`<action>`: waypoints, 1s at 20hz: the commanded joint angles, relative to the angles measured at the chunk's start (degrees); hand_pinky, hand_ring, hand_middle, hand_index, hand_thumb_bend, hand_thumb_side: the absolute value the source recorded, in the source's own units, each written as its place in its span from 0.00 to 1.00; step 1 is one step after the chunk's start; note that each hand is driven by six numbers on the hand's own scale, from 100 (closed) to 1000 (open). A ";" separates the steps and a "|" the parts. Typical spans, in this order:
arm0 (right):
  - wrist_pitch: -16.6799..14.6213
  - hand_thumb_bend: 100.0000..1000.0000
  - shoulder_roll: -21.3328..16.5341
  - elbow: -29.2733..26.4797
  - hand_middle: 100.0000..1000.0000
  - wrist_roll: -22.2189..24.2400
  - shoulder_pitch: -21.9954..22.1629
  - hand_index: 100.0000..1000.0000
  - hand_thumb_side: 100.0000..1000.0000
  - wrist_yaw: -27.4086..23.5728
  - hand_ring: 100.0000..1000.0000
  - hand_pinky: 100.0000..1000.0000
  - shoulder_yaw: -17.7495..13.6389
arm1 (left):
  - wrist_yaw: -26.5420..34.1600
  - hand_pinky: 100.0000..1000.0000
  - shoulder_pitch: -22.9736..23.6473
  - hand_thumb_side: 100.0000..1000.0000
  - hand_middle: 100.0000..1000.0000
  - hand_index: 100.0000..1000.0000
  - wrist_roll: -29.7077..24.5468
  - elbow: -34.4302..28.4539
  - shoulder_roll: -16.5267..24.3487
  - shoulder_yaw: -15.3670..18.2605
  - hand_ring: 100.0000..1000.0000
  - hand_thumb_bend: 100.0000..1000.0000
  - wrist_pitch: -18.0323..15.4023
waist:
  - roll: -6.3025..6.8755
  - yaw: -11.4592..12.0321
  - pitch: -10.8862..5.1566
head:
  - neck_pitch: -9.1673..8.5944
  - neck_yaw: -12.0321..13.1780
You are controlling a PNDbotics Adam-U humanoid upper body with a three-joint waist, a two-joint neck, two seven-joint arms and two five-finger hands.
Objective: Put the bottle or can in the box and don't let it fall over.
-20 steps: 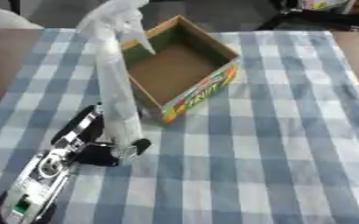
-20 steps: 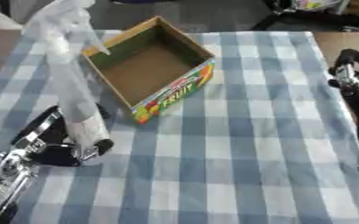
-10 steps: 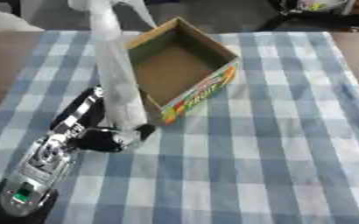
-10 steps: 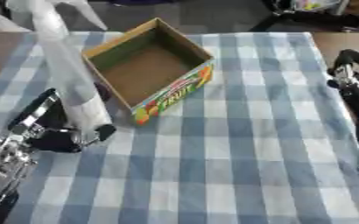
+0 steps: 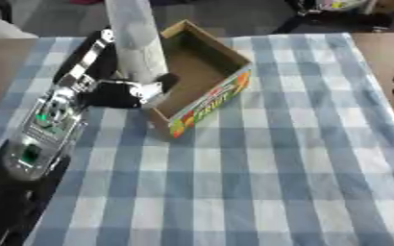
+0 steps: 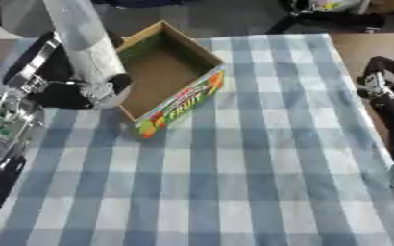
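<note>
One bottle [image 5: 138, 41], clamped in the left hand [image 5: 120, 91], beside one box [image 5: 202, 84]; right hand's [image 6: 384, 91] fingers unclear.

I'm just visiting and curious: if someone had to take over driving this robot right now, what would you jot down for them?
Left hand: curled round the bottle near its base, holding it upright at the box's left wall.
Right hand: idle at the table's right edge; fingers unclear.
Box: open and empty, on the checked cloth.
Done: bottle picked up and brought to the box.
Left: carry it over the wall, set it down inside standing up, and let go gently. It is tall, so it could tip.
</note>
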 commanded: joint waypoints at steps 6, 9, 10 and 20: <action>-0.04 0.04 -1.10 -1.72 0.88 0.65 -1.91 0.75 0.46 -0.32 0.73 0.72 0.42 | -2.59 0.87 -10.33 0.00 0.59 0.40 4.49 11.58 2.95 3.45 0.48 0.37 -1.35 | 0.27 -2.16 0.49 | -2.66 2.16; 0.04 0.04 -1.02 -1.84 0.88 0.93 -2.52 0.75 0.46 -0.34 0.73 0.72 0.70 | -4.83 0.87 -13.11 0.00 0.58 0.40 6.14 17.49 2.61 4.24 0.47 0.36 -2.54 | 0.41 -3.08 1.20 | -3.63 3.10; 0.06 0.04 -0.95 -1.89 0.88 1.01 -2.75 0.75 0.46 -0.36 0.73 0.72 0.79 | -5.49 0.87 -13.93 0.00 0.58 0.40 6.78 19.52 2.29 4.64 0.47 0.36 -2.87 | 0.46 -3.38 1.44 | -3.91 3.38; 0.24 0.04 -0.59 -2.14 0.88 1.71 -4.12 0.75 0.47 -0.43 0.73 0.72 1.47 | -9.80 0.88 -18.59 0.10 0.62 0.66 12.06 32.63 0.14 7.55 0.49 0.63 -6.66 | 1.01 -5.65 3.27 | -5.74 5.25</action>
